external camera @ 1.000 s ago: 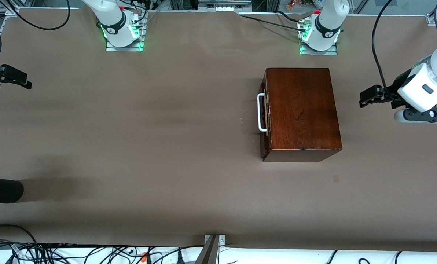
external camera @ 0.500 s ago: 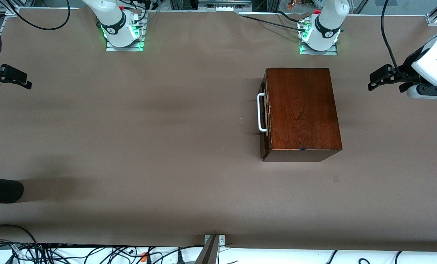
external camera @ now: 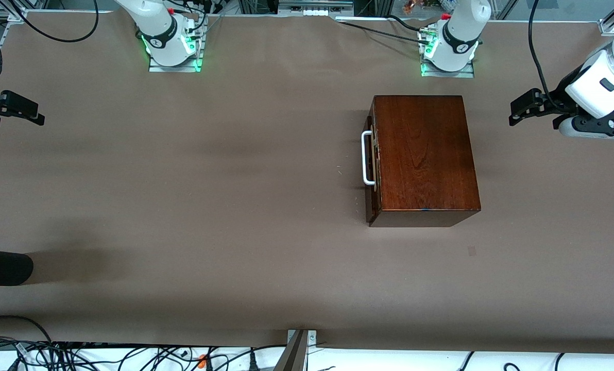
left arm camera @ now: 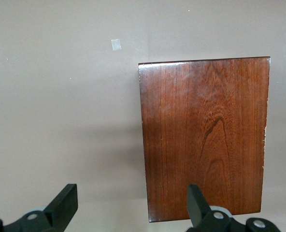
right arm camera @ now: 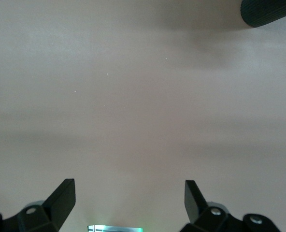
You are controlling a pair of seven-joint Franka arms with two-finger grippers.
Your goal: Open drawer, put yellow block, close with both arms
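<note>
Drawer sits shut in the wooden box, white handle facing the right arm's end of the table. We see no yellow block. Left gripper hovers w/ jaws wide, empty, just off the box's closed back. Right gripper, also spread & empty, hangs well apart on the handle side, 1 long reach away.

White jointed arms with black bands, green-lit bases, black cables, black two-finger ends.
</note>
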